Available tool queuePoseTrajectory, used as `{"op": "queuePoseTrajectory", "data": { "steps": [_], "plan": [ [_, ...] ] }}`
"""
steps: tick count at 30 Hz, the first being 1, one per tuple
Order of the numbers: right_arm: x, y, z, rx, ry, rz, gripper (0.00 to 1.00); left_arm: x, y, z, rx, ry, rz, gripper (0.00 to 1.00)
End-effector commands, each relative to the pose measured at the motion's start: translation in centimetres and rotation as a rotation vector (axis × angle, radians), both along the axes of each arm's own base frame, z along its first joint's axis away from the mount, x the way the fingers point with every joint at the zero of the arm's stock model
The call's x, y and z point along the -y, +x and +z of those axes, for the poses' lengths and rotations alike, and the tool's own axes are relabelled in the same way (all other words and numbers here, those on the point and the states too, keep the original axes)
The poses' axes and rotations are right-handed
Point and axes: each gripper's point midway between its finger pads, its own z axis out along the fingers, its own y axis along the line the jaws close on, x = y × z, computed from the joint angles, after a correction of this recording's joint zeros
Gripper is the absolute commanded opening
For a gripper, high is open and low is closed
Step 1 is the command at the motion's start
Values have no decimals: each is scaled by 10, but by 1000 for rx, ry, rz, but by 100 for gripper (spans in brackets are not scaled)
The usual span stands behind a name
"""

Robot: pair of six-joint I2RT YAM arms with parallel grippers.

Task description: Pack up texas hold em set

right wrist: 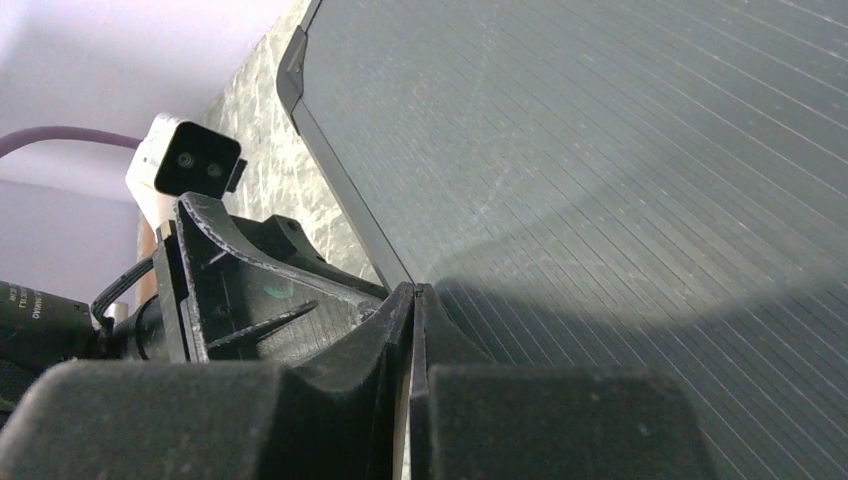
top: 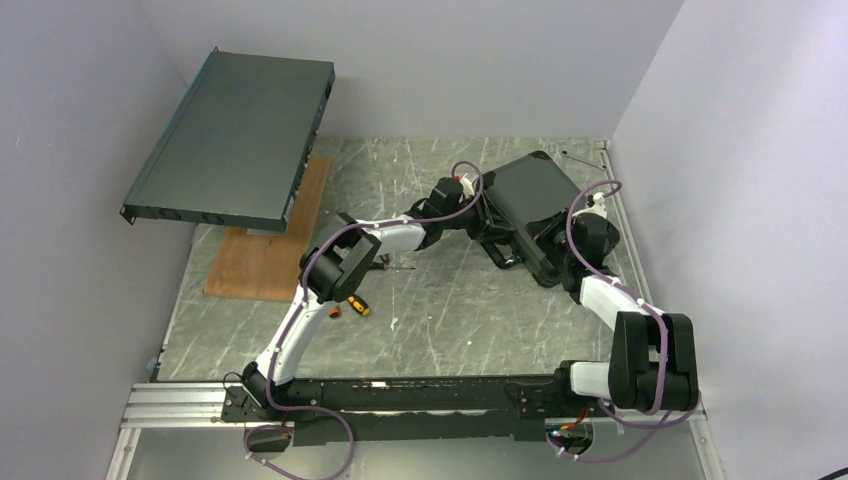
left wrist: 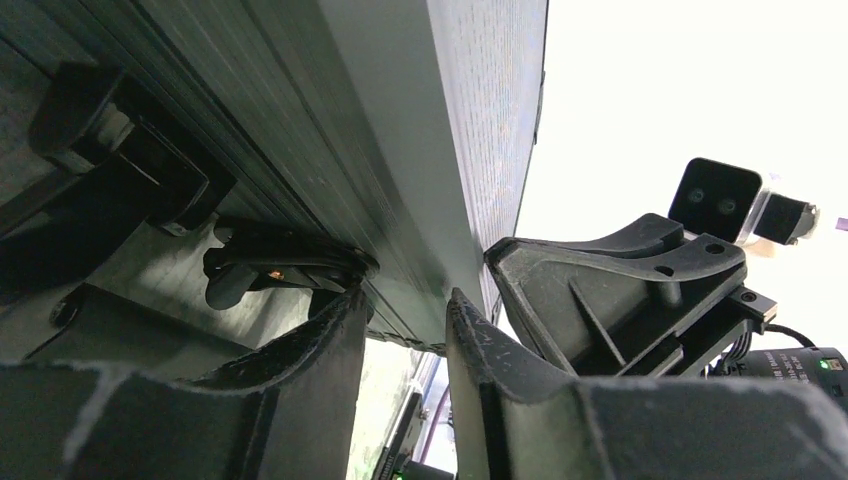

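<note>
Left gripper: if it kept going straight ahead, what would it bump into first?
The case. Its ribbed edge sits right ahead of the left gripper, very close. Depth is hard to judge here, but nothing else seems to be in between.

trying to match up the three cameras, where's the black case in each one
top external: black case lies right of centre at the far end of the table, between the two arm tips.
left wrist: case fills the upper left, just beyond the fingers.
right wrist: case fills the top and right.
shared landmark: left gripper, at the case's edge in every view.
</note>
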Motion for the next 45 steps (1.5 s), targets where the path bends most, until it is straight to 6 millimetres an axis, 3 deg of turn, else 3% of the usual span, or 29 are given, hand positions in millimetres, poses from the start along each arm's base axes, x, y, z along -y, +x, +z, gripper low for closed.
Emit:
{"op": "queuePoseTrajectory", "data": {
  "steps": [1, 6, 15, 25, 35, 41, 45],
  "plan": [
    [5, -40, -60, -239, -40, -13, 7, -1, 10, 7, 2, -13, 22, 43],
    [7, -40, -53, -211, -52, -27, 6, -14, 10, -16, -53, 76, 62, 47],
    [4, -38, -57, -223, -46, -9, 6, -16, 12, -18, -32, 77, 52, 50],
    [4, -37, -58, -222, -47, -5, 5, -25, 13, -31, 13, 190, 52, 25],
    [8, -36, -57, -225, -45, -40, 1, -20, 15, -58, -28, 377, 55, 0],
    [19, -33, -68, -339, -117, -113, 0, -27, 8, -79, -80, 482, 69, 0],
    [14, -35, -75, -393, -160, -99, 0, -27, 4, -88, -84, 540, 73, 0]
  ]
}}
